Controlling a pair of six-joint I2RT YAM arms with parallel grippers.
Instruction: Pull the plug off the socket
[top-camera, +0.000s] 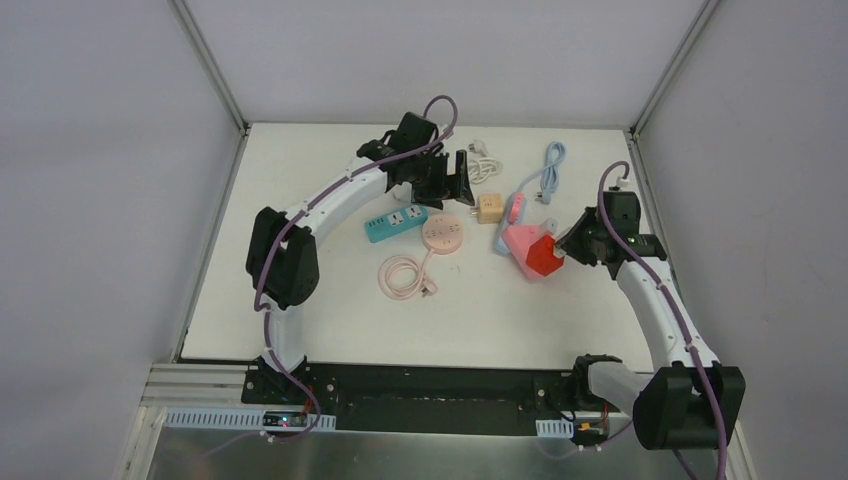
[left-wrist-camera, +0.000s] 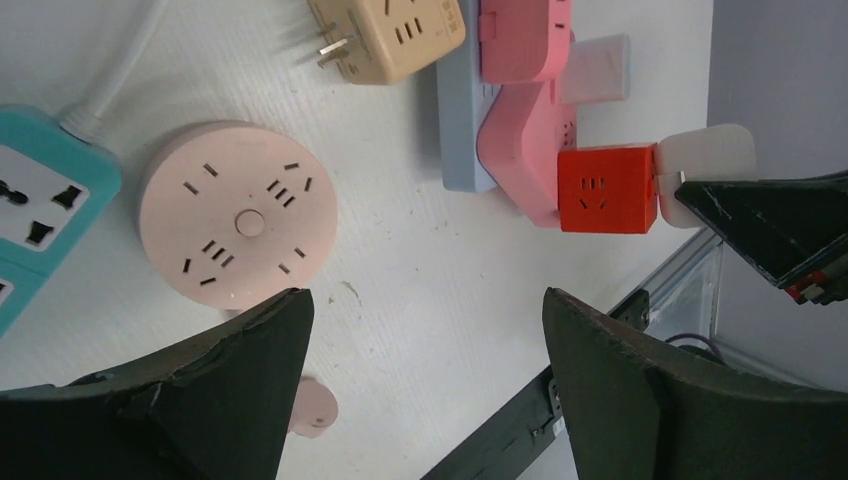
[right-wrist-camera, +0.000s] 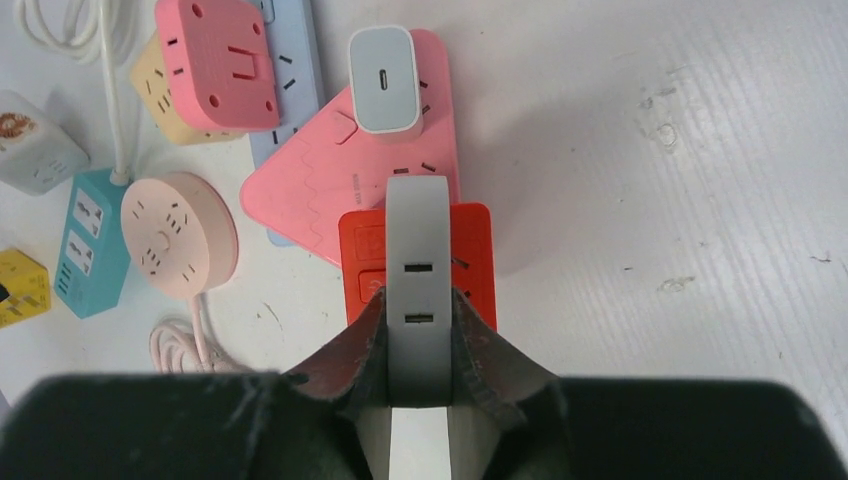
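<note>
On the left, my left jaws stand wide open with nothing between them, hanging above the table toward its far side. Below them lies a teal power strip and, just to its right, a round pink socket. A beige adapter lies beyond that. Further right, a pink power strip carries a white charger. The red cube socket sits touching that strip's near corner. The plug sits against the cube on the side facing my right arm, near the table's right edge. Its long axis runs straight along my right fingers, in line with the wrist. Its rounded end points away from me, toward the pink strip. My right jaws are clamped on its two flat sides, gripping the end nearest the wrist.
</note>
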